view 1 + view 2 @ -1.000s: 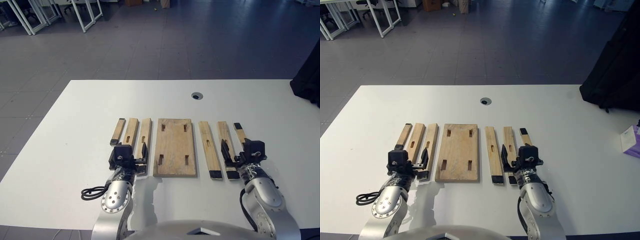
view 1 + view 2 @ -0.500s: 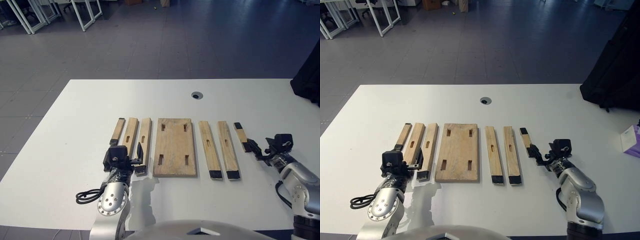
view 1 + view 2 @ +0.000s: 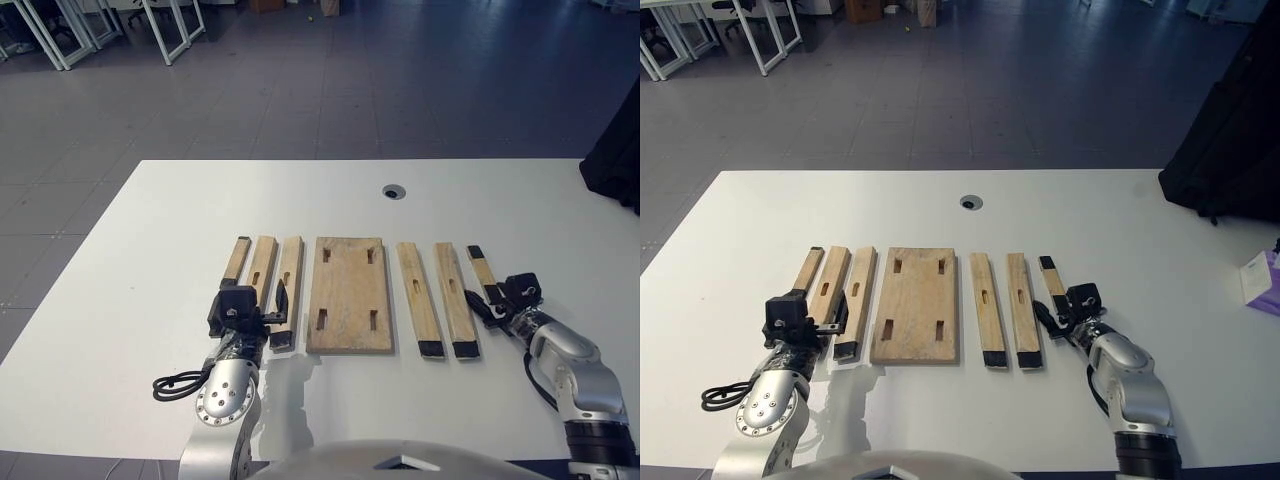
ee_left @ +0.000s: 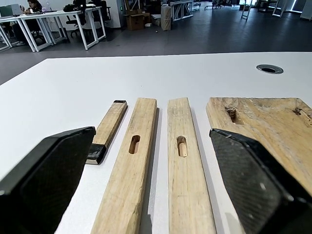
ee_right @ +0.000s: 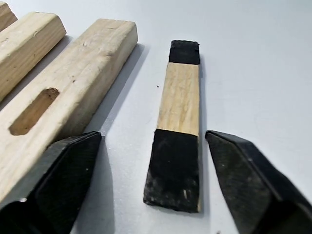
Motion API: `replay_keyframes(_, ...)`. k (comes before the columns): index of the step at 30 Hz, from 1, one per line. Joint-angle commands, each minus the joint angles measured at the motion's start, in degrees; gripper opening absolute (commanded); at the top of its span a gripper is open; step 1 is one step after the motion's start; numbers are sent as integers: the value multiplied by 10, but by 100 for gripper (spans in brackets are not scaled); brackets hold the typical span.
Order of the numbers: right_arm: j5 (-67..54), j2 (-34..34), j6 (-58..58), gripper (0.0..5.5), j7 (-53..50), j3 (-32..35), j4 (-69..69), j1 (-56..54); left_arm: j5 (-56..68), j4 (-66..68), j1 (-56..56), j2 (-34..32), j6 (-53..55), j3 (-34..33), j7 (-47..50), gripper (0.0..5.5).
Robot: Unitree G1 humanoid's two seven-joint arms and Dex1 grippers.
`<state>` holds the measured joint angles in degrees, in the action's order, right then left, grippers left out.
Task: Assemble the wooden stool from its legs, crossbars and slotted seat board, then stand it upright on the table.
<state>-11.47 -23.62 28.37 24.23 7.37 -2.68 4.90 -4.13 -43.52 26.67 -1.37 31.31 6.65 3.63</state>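
Pale wood crossbar (image 5: pixel 179 97) (black-tipped ends) inside spread right gripper (image 5: pixel 153 141); left gripper (image 4: pixel 152 132) spread.

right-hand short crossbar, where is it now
Head view: the crossbar lies at the row's right end, beside the outer slotted leg, its near tip between the right arm's open jaws.

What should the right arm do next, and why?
Probably ease forward and close on the short black-tipped wooden crossbar: the right arm's open jaws flank its near black end without touching it.
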Motion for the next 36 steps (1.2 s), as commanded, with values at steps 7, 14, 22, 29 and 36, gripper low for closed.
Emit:
replay_keyframes(7,35,-28,105,210,-57,-8,71,22,-5,-8,6,8,10,8,4,433)
replay_keyframes(14,26,-21,105,128,-60,-24,69,39,9,0,-3,4,18,-2,-12,433)
replay_keyframes(22,60,-54,1,128,-111,19,-15,-97,209,72,-271,-80,133,-149,-158,433)
replay_keyframes(29,65,73,-55,128,-114,-125,-123,-202,673,482,-603,-38,384,-428,-135,433)
replay_keyframes(36,75,118,-36,128,-101,-199,-178,-203,743,624,-672,-69,434,-429,-140,433)
